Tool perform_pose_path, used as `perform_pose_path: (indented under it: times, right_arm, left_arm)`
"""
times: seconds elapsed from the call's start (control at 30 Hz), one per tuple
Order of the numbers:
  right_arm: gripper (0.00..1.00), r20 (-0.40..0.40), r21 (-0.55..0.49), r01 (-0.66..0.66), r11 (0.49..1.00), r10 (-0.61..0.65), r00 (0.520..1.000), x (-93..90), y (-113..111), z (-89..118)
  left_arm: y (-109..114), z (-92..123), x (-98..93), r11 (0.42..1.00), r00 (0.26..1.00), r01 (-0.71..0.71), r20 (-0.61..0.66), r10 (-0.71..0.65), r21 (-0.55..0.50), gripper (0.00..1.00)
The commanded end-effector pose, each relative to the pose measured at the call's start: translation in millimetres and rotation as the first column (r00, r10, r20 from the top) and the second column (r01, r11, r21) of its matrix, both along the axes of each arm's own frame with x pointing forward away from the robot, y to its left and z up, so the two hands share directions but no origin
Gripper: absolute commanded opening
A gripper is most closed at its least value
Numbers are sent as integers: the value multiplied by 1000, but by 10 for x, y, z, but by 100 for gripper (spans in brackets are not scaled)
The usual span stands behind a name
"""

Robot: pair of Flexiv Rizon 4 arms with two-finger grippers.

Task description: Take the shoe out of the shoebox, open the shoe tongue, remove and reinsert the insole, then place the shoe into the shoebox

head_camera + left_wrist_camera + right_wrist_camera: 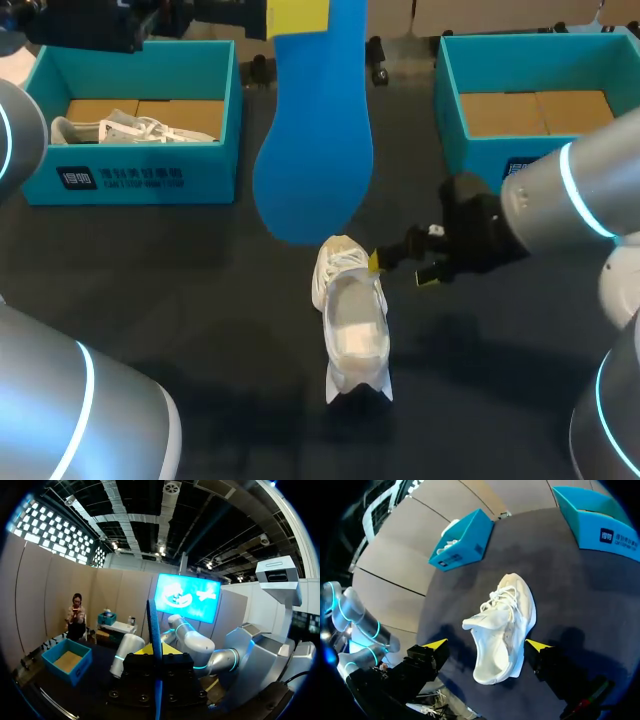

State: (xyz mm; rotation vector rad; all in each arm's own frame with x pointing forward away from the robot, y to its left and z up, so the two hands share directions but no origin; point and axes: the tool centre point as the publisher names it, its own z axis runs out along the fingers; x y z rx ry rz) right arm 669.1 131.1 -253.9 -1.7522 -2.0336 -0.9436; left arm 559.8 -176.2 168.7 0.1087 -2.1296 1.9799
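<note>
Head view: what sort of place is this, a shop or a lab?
Probably a robot test bench, not a shop: robot arms hang over a dark table bearing two teal shoeboxes and a white shoe, with a blue insole held up above it.

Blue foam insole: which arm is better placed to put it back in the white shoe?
Left. The left gripper is shut on the blue foam insole, held aloft. The right gripper is open at the white lace-up shoe, holding nothing; probably better for steadying it.
</note>
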Motion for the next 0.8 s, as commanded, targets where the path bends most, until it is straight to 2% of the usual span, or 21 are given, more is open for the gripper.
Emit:
perform_pose_path:
  times: [0.03,0.07,0.1,0.53,0.67,0.8]
  right_arm:
    - [100,47,206,-74,976,66,997,-33,-228,226]
    - [100,55,272,-102,957,90,994,-13,-237,265]
    - [100,53,291,-122,949,112,992,13,-235,295]
    - [100,53,291,-122,949,112,992,13,-235,295]
    - [100,42,344,-122,931,115,993,147,-180,391]
    - [100,24,392,-101,914,100,995,181,-149,521]
  left_arm:
    - [-15,10,10,1000,1000,1,0,-1,3,0]
    - [-15,10,10,1000,1000,1,0,-1,3,0]
    - [-15,10,10,1000,1000,1,0,-1,3,0]
    - [-15,10,10,1000,1000,1,0,-1,3,0]
    - [-15,10,10,1000,1000,1,0,-1,3,0]
    - [-15,10,10,1000,1000,1,0,-1,3,0]
